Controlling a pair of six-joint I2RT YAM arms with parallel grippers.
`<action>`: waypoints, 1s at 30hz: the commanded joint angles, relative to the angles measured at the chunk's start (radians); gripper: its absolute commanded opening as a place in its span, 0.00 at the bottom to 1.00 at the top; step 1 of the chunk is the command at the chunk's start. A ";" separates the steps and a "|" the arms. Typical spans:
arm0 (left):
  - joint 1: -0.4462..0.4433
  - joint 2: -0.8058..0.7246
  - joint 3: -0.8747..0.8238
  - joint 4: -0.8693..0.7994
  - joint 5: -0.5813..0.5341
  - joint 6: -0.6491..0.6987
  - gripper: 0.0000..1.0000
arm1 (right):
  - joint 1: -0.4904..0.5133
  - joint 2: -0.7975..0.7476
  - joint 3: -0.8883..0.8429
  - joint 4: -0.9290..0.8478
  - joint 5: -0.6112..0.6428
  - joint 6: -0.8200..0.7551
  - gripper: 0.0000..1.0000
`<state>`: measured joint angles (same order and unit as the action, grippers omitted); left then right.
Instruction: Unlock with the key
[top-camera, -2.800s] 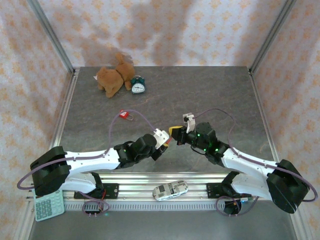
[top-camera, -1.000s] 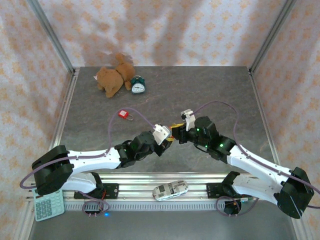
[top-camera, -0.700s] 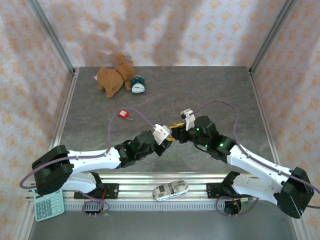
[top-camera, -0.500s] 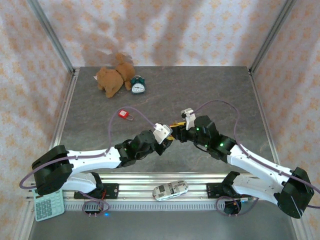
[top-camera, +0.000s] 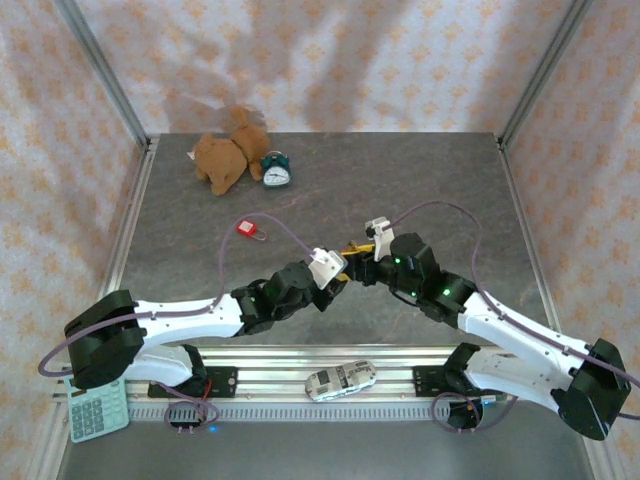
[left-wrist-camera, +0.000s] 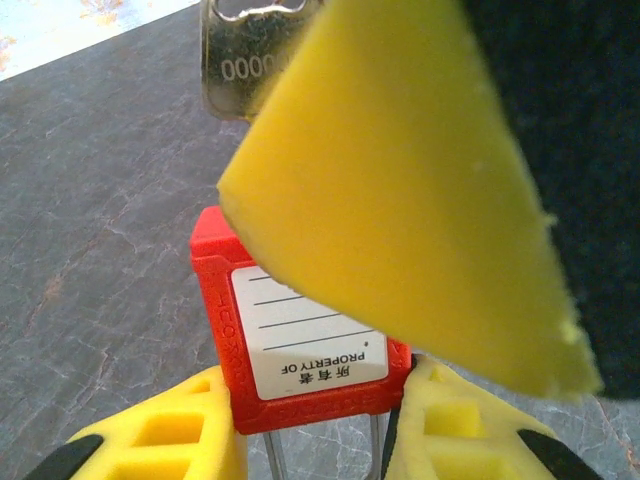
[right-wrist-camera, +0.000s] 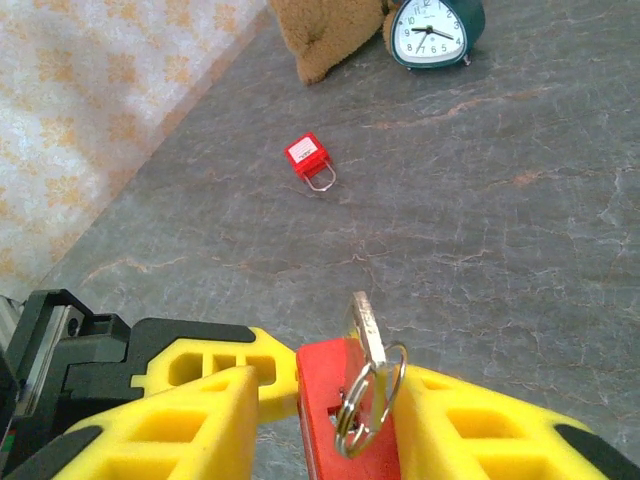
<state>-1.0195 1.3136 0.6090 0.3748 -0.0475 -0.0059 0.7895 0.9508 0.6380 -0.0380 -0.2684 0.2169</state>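
Left gripper (left-wrist-camera: 312, 425) clamps red padlock (left-wrist-camera: 300, 330) by body, mid-table between arms; key (right-wrist-camera: 368, 325) sits in lock, long axis roughly along right fingers' reach; right gripper (right-wrist-camera: 330, 405) straddles key, jaws parted, gap one side; right arm nearer for turn.

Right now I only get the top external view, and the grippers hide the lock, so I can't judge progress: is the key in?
Observer: Right wrist view: the key stands out of the red padlock, at its end, looking inserted.
Operator: Who holds the padlock?
Observer: The left gripper; its fingers press both sides of the body.
Operator: And the right gripper?
Observer: The right gripper is open, its fingers straddling padlock and key, a gap on one side.
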 joint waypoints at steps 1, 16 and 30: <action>-0.008 0.013 0.037 0.049 -0.036 0.013 0.26 | 0.007 -0.023 0.015 -0.014 0.044 0.009 0.41; -0.014 0.006 0.026 0.049 -0.051 0.016 0.25 | 0.007 -0.037 0.028 -0.038 0.052 0.007 0.39; -0.008 -0.041 -0.048 0.115 -0.185 -0.040 0.38 | -0.082 0.047 0.048 -0.152 0.227 0.048 0.52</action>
<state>-1.0279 1.3079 0.5892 0.4332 -0.1417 -0.0139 0.7326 0.9455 0.6449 -0.1154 -0.1490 0.2470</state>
